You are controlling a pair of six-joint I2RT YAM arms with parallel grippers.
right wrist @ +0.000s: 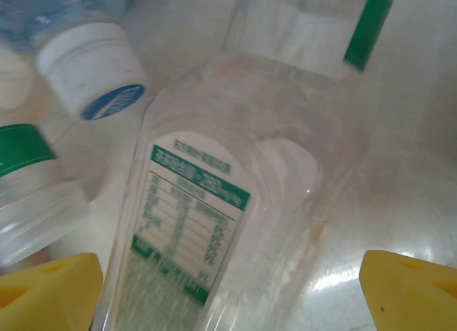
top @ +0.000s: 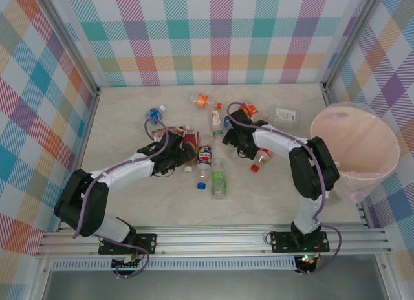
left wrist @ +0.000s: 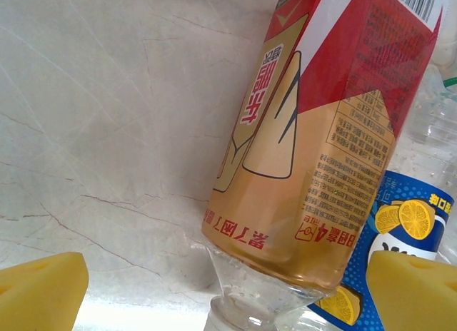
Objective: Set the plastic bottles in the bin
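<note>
Nearest to the arm bases, well to the left of the large round pale pink plastic bin (top: pixel 354 105), a clear plastic bottle with a green label (top: pixel 218 182) lies on the marbled table (top: pixel 129 119). A little farther, the left gripper (left wrist: pixel 228 295) stands with its yellow pads (left wrist: pixel 39 292) wide apart, one at each side of a clear bottle with a red and gold label (left wrist: pixel 314 145), and it touches the bottle nowhere that I can see. Nearer to the bin, the right gripper (right wrist: pixel 228 292) is also spread, with its pads on both sides of a clear bottle with a green and white label (right wrist: pixel 207 210), not yet pressing it. Farther from the bases, an orange-capped bottle (top: pixel 202 101) and a white-capped one (top: pixel 155 112) lie well apart from the bin. The inside of the bin looks bare, so I judge the work is at an early grasping step. Next, each gripper should come lower, close on the body of its bottle, lift it and carry it over the rim; the smooth round bottles may slip
</note>
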